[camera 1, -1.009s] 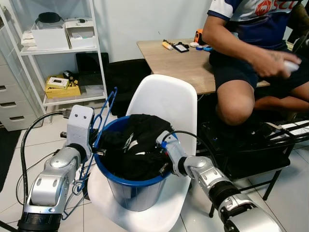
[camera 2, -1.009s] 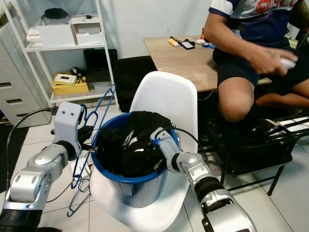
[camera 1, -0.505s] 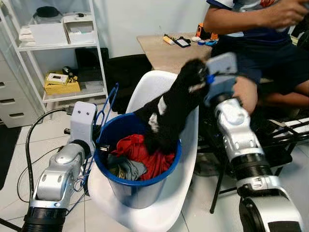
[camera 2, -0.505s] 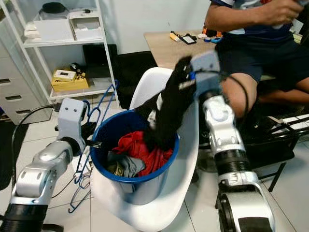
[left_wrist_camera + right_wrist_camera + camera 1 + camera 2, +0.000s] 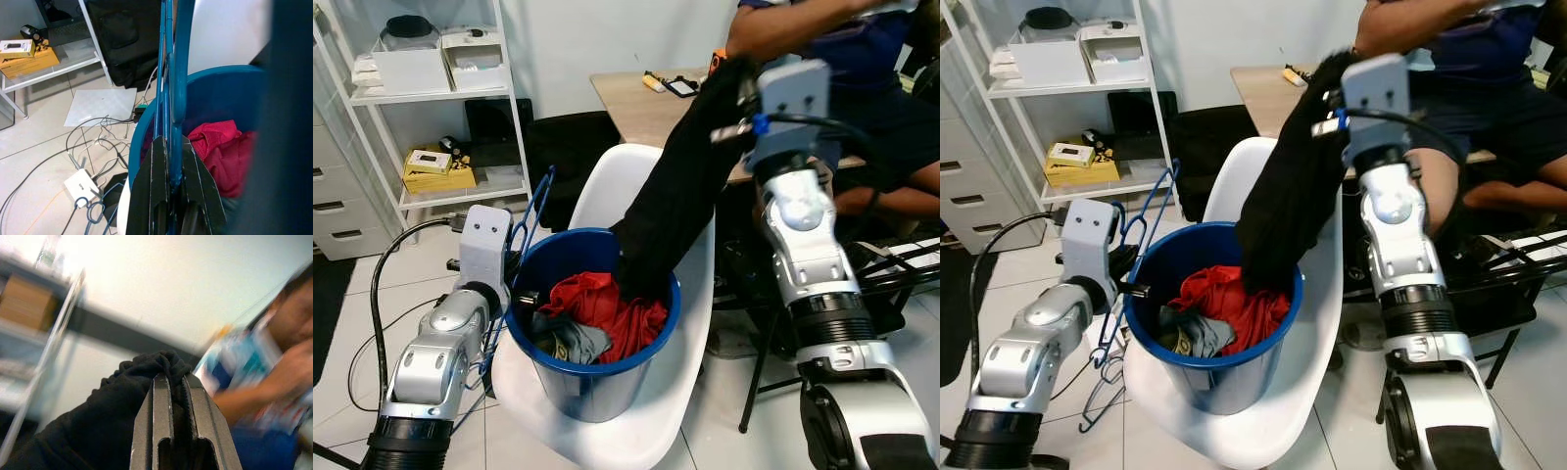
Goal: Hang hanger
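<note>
My right gripper (image 5: 175,382) is raised high on the right of the scene, its fingers pinched on a fold of a black garment (image 5: 680,191), which hangs from that pinch in a long drape down to the far right rim of the blue bucket (image 5: 587,362), its lower end touching the clothes inside. The right wrist view is blurred, but I can make out the dark cloth bunched between the two fingers. My left gripper (image 5: 169,161) sits low on the left, just beside the bucket's left rim, with its fingers pressed together on the blue hanger (image 5: 530,217); in the left wrist view the blue wire runs straight up between the fingertips. The hanger stands roughly upright between my left arm and the bucket, its upper part rising beside the white chair (image 5: 651,201), with more blue wire hangers (image 5: 1102,387) hanging lower toward the floor. Inside the bucket I see a red garment (image 5: 607,308) and a grey one (image 5: 570,341) on its near left. The bucket rests on the seat of the chair. Far left stands a white shelf unit (image 5: 440,98) with boxes, and far right a person (image 5: 862,59) sits by a wooden table (image 5: 656,117).
</note>
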### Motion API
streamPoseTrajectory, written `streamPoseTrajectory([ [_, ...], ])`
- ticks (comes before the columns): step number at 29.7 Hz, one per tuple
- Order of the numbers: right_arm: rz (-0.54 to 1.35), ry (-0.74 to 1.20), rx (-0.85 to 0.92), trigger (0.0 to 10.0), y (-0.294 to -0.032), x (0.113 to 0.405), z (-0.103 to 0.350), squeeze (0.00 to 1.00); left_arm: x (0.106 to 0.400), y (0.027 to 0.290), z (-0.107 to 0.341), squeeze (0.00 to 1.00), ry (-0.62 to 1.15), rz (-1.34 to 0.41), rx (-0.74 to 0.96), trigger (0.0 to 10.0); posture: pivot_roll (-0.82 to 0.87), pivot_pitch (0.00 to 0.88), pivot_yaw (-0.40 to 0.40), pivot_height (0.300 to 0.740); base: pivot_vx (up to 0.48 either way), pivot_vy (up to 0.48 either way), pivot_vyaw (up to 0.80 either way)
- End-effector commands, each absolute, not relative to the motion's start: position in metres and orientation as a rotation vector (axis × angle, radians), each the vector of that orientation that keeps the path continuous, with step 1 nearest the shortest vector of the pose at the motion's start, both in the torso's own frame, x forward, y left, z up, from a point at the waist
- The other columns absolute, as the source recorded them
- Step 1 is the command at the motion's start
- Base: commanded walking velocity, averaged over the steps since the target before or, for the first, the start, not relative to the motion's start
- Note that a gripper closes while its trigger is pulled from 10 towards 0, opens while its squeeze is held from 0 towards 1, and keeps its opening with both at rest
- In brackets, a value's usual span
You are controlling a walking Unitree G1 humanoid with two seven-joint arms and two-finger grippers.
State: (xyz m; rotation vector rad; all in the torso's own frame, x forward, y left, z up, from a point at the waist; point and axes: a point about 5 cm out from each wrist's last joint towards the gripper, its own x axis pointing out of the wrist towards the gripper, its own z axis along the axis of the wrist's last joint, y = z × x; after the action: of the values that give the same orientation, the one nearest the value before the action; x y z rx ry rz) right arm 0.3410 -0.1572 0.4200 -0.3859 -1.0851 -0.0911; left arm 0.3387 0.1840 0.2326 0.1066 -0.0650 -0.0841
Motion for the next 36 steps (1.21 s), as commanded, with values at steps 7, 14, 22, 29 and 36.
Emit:
streamPoseTrajectory([
  [7, -0.146, -1.467, -0.499, 10.0, -0.146, 0.285, 0.487, 0.00, 0.345, 0.172, 0.248, 0.00, -0.132, -0.113, 0.065, 10.0, -0.03, 0.151, -0.025, 0.740, 0.000, 0.000, 0.00],
  [14, -0.014, -1.277, -0.449, 10.0, -0.139, 0.307, 0.454, 0.00, 0.343, 0.168, 0.252, 0.00, -0.148, -0.120, 0.058, 10.0, -0.03, 0.152, -0.031, 0.740, 0.000, 0.000, 0.00],
  [22, -0.010, -0.915, -0.298, 10.0, -0.160, 0.321, 0.390, 0.00, 0.334, 0.167, 0.286, 0.00, -0.284, -0.109, 0.042, 10.0, -0.05, 0.143, -0.049, 0.740, 0.000, 0.000, 0.00],
  [29, -0.041, -0.735, -0.341, 10.0, -0.183, 0.320, 0.350, 0.00, 0.335, 0.163, 0.307, 0.00, -0.385, -0.104, 0.028, 10.0, -0.09, 0.115, -0.045, 0.740, 0.000, 0.000, 0.00],
  [36, -0.010, -0.680, -0.335, 10.0, -0.181, 0.317, 0.343, 0.00, 0.338, 0.156, 0.311, 0.00, -0.401, -0.108, -0.005, 10.0, -0.10, 0.106, -0.050, 0.740, 0.000, 0.000, 0.00],
])
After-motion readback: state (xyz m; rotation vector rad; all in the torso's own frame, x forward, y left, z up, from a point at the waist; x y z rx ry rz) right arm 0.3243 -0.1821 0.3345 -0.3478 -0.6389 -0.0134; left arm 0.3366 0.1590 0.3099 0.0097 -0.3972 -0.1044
